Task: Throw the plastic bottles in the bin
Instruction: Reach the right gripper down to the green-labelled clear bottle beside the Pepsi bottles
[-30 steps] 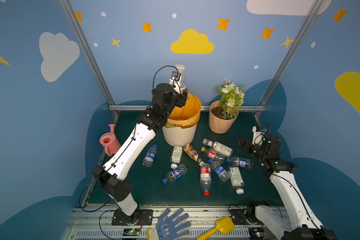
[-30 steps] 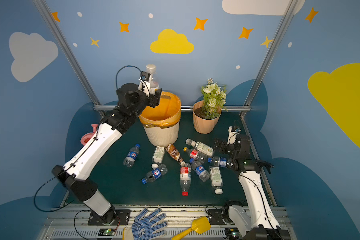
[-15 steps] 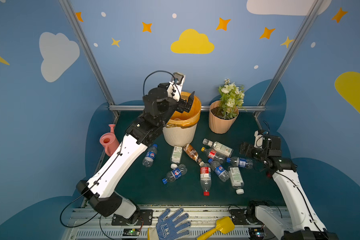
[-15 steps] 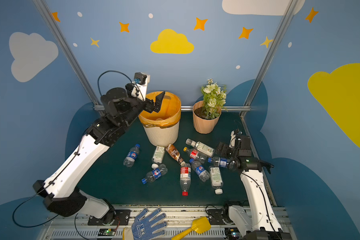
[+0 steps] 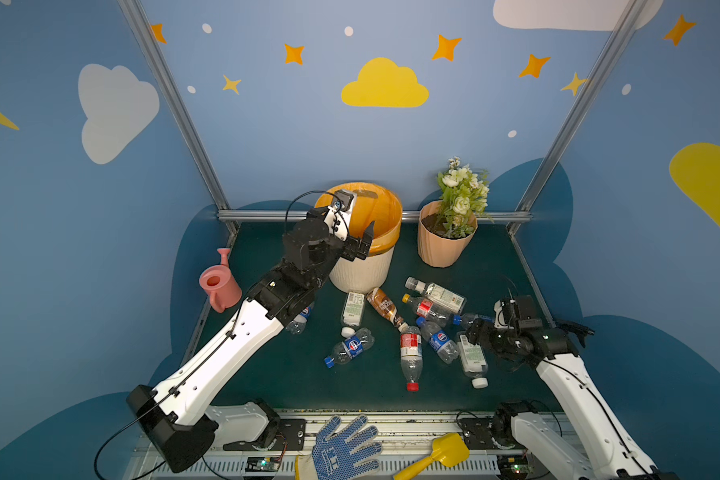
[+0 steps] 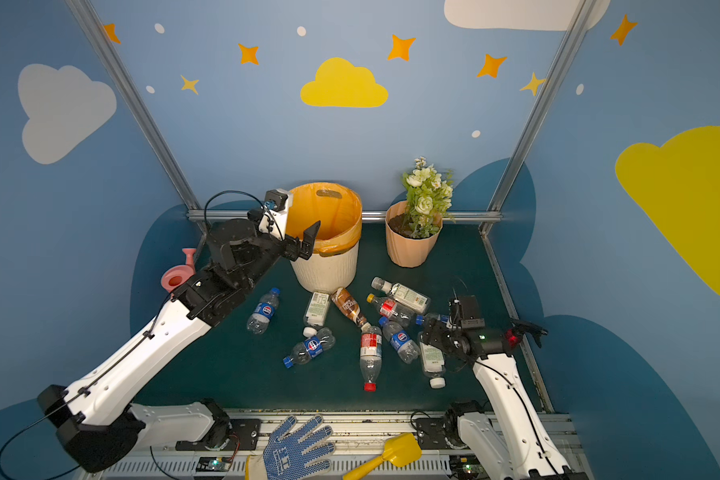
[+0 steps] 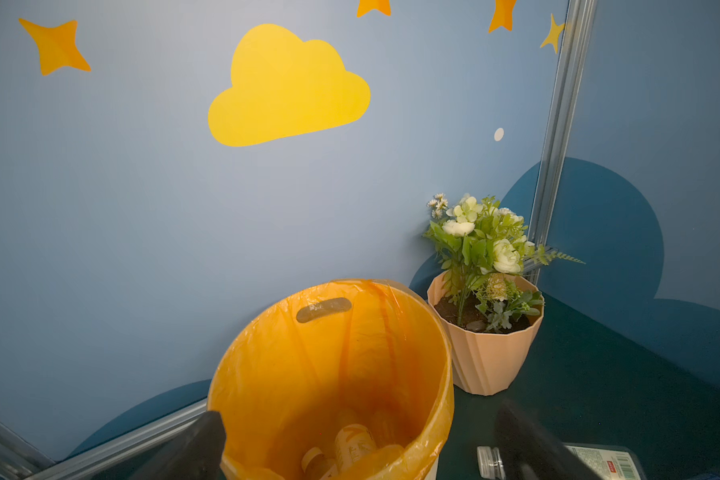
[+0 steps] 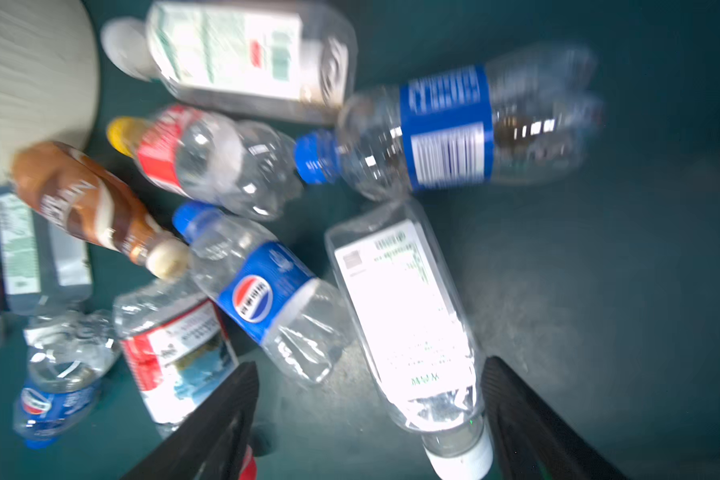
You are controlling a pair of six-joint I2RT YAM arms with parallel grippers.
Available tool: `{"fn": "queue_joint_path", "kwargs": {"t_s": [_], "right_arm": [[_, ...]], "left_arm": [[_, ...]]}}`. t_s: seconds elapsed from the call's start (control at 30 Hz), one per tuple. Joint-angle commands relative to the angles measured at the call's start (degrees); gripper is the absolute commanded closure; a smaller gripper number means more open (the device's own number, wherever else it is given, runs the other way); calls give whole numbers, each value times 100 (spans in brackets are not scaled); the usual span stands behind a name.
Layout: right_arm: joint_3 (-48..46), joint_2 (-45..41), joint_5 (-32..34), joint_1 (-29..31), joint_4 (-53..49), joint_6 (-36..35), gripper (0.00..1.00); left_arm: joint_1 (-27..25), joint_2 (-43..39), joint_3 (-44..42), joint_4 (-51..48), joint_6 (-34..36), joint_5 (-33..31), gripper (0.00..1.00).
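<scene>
**Green mat (image 5: 283, 374) strewn with plastic bottles (image 5: 411, 353) in front of the bin (image 5: 362, 272)**

We count about ten bottles lying on their sides on the mat, all on the near side of the bin. A brown bottle (image 5: 385, 305) lies right at the bin's foot. A few more rest at the bottom of the bin, inside its orange bag (image 7: 308, 374). Our left gripper (image 7: 360, 415) hangs at the bin's rim, jaws spread wide and empty. Our right gripper (image 8: 368, 365) sits low over the pile in front of the bin, on the right arm's side. Its jaws stand apart, straddling a white-labelled bottle (image 8: 400, 316), one finger clear of it. Just beside the bin on that side stands a peach flowerpot (image 5: 441, 249). On the bin's other side, apart from it, is a pink watering can (image 5: 219, 286).
</scene>
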Motion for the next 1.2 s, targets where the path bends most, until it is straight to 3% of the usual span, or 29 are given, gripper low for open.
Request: {"fn": "queue_joint_path", "kwargs": {"t_s": [0.0,0.2,0.33,0.5,0.77,1.0,1.17], "right_arm": [[-105,-119,234,245,-159,551,18],[-435,117,395,511,-205,834,19],[-614,99,580,573,-139,998,13],[-684,256,743,623,-107,1030,14],[-713,543,806,756,-2,1050,18],[-739,683,759,810,126,1015,30],[-782,799,733,831,181,970,27]], "left_arm": [[61,-304,-89,278,-280,66,0],[106,-461,-240,106,-287,54,0],[227,-563,-388,26,-512,107,0],[338,-568,-602,62,-745,290,0],[416,-568,-598,9,-780,462,0],[442,-590,-580,-95,-790,516,0],[450,-600,-597,-122,-825,560,0]]}}
